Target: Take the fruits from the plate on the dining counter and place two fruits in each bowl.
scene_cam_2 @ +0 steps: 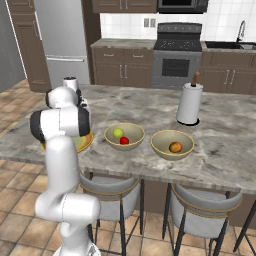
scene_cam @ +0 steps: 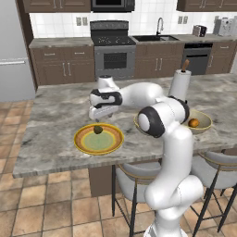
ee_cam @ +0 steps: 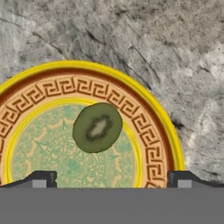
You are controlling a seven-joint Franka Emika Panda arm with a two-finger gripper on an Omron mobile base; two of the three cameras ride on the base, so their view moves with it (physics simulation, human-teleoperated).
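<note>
Open gripper (ee_cam: 112, 177) poised over a halved kiwi (ee_cam: 97, 127) on the orange-rimmed plate (scene_cam: 82, 140) near the worktop's (scene_cam: 51, 115) front edge — red and yellow-green fruits in one tan bowl (scene_cam_2: 134, 141), an orange (scene_cam_2: 175, 147) in the other.

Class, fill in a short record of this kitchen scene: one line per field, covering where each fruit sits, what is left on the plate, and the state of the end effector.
plate: on the dining counter, holds one fruit
kiwi: on the plate, toward its far rim
near bowl: holds the yellow-green fruit and the red fruit
far bowl: holds the orange fruit alone
end effector: open, hovering above the kiwi, holding nothing
paper towel roll: upright on the counter behind the bowls
</note>
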